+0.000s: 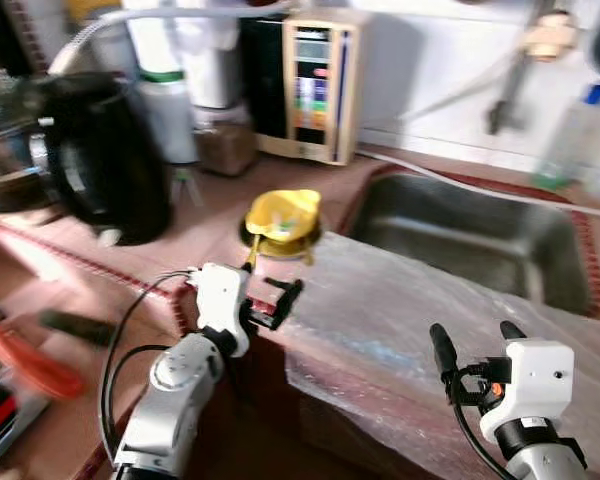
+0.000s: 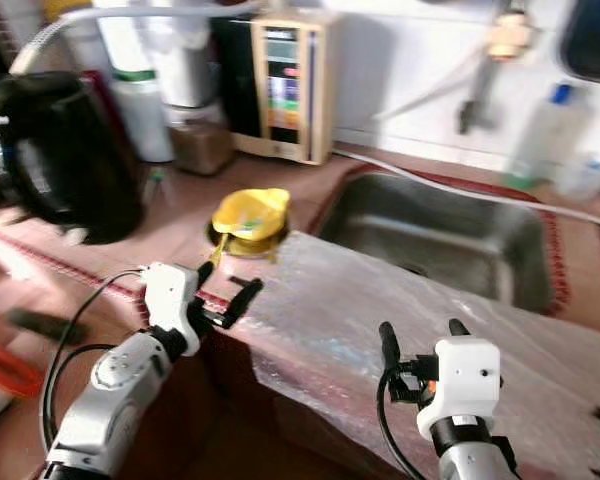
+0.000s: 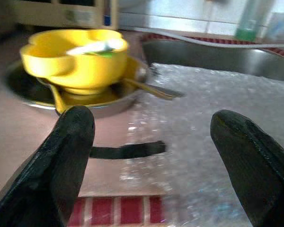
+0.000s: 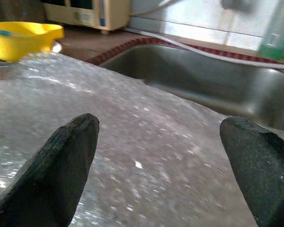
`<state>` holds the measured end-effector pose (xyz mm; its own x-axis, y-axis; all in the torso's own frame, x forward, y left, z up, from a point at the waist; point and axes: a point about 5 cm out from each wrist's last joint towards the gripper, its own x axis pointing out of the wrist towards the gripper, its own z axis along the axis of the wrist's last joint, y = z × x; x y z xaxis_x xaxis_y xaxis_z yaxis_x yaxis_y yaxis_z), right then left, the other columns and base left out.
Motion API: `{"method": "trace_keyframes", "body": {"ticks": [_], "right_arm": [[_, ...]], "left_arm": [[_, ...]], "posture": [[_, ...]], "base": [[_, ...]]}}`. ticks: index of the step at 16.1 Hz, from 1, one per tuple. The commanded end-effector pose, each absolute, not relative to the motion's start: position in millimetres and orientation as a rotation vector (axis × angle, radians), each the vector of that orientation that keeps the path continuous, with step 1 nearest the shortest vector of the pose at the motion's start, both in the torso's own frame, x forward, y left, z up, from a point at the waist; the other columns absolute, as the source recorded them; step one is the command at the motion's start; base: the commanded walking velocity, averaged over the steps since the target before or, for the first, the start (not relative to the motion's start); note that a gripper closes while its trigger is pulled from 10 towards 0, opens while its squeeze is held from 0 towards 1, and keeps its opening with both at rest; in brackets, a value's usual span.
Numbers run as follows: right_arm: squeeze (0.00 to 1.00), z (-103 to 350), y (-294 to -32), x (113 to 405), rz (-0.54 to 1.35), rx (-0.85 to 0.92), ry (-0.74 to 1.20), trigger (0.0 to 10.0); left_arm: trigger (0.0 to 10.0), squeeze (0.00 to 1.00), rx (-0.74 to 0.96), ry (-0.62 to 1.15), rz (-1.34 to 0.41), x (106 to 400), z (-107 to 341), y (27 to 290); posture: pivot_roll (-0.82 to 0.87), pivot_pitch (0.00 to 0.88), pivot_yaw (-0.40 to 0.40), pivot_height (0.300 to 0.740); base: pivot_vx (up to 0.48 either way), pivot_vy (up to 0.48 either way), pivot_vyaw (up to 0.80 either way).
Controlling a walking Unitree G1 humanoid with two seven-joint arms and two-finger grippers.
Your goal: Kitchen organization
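The left end effector point(image 1: 276, 301) is released, fingers spread, at the front edge of the surface point(image 1: 205, 225), just short of a yellow bowl point(image 1: 283, 214) that sits in a metal dish point(image 3: 111, 101) with a spoon point(image 3: 149, 89) beside the sink point(image 1: 460, 235). The right end effector point(image 1: 472, 343) is likewise released, fingers apart, above a clear plastic sheet point(image 1: 400, 310) draped over the surface in front of the sink. A black kettle point(image 1: 105, 155) stands to the left of the bowl, well apart.

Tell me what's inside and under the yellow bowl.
Inside the yellow bowl lies a pale, blurred utensil. The bowl sits in a metal plate with a spoon; the plate's centre is covered.
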<state>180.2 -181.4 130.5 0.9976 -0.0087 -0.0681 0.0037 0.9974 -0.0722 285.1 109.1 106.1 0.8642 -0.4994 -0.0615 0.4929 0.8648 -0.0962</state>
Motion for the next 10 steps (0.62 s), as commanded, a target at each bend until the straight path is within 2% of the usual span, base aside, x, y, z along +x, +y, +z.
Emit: {"method": "trace_keyframes", "body": {"ticks": [1,2,5,10], "right_arm": [[0.0,136.1,-182.8,180.7,-0.013,-0.083,0.048,10.0],[0.0,136.2,-182.8,180.7,-0.012,-0.083,0.047,10.0],[0.0,139.3,-184.1,179.7,-0.006,-0.094,0.038,10.0],[0.0,138.9,-184.3,179.4,-0.003,-0.098,0.042,10.0]], "left_arm": [[10.0,0.0,-0.073,0.059,-0.51,287.6,113.7,112.2],[10.0,0.0,-0.076,0.055,-0.505,287.9,114.3,112.9],[10.0,0.0,-0.086,0.007,-0.431,291.2,125.5,120.1],[10.0,0.0,-0.084,-0.009,-0.41,289.8,132.6,125.8]], "posture": [[-0.06,0.0,0.032,0.74],[-0.06,0.0,0.032,0.74],[-0.06,0.0,0.028,0.74],[-0.06,0.0,0.024,0.74]], "base": [[0.0,0.0,-0.77],[0.0,0.0,-0.77],[0.0,0.0,0.0],[0.0,0.0,0.0]]}}
